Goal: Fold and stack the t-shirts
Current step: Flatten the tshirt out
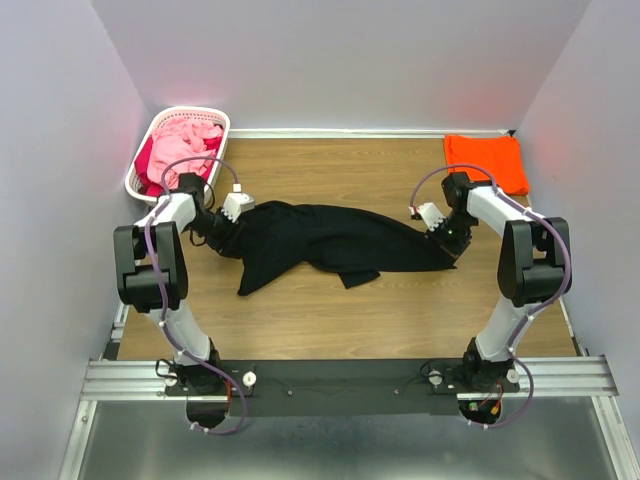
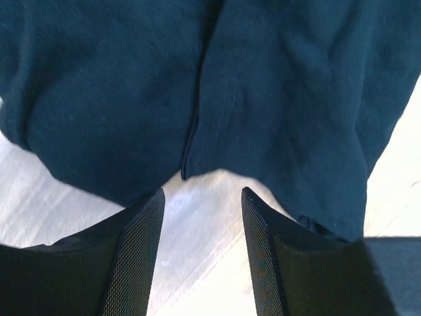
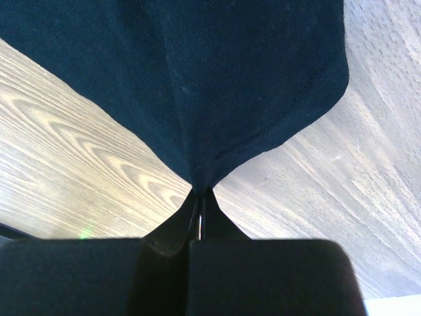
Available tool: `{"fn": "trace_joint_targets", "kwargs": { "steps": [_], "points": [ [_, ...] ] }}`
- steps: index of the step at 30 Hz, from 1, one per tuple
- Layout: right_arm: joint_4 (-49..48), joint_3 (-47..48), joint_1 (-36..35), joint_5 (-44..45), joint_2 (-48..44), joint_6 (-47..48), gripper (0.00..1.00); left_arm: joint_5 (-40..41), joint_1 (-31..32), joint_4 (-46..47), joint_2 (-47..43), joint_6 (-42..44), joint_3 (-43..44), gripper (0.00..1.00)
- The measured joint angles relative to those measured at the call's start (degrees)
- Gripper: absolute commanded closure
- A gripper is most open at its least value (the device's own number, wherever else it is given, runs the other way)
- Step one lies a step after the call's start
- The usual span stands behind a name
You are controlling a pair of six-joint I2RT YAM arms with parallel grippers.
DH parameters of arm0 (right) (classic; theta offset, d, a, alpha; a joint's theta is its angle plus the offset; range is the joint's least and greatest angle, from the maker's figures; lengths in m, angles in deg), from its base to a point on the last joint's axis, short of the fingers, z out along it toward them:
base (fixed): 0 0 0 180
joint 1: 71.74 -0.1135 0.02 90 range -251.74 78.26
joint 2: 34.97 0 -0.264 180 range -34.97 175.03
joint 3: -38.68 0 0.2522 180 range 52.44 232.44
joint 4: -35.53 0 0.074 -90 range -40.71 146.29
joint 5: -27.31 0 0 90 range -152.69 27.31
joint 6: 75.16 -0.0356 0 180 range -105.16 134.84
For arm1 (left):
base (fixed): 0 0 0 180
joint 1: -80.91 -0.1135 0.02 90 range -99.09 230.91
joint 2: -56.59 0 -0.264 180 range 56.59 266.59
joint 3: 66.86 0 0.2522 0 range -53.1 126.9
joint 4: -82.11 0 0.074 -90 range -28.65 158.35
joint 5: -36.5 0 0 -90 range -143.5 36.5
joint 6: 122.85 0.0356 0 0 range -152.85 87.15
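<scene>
My right pincer (image 3: pixel 200 197) is clamping the large black cloth t-shirt (image 3: pixel 197 79); my left pincer (image 2: pixel 202 194), gaping empty, should be scooping the edge.

Bright even light, soft shadows, table (image 2: pixel 200 263) washed out by glare, black t-shirt (image 2: pixel 276 99) tinted bluish

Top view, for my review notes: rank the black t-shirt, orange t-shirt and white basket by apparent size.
1. black t-shirt, clearly largest.
2. white basket.
3. orange t-shirt, folded, somewhat smaller than the basket.
</scene>
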Motion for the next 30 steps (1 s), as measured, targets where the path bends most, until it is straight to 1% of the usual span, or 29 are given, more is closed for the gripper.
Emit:
{"fn": "trace_joint_targets", "kwargs": {
  "steps": [2,3,8,15,24,30],
  "points": [
    [0.02,0.0,0.0,0.0,0.0,0.0,0.99,-0.98,0.0,0.31,1.03,-0.7,1.07,0.44],
    [0.02,0.0,0.0,0.0,0.0,0.0,1.0,-1.46,0.0,0.31,1.2,-0.96,1.49,0.47],
    [0.07,-0.09,0.0,0.0,0.02,0.0,0.99,-3.41,0.11,0.24,1.29,-1.4,2.84,0.51],
    [0.07,-0.09,0.04,0.0,0.02,0.0,0.99,-4.48,0.59,0.02,1.62,-1.53,3.56,0.65],
    [0.07,-0.09,0.33,0.0,0.09,0.0,0.99,-4.76,1.75,-0.13,1.62,-1.64,3.02,0.66],
    [0.07,-0.09,0.37,0.0,0.26,0.0,1.0,-4.7,1.79,0.24,1.62,-2.27,1.4,0.71]
  ]
}}
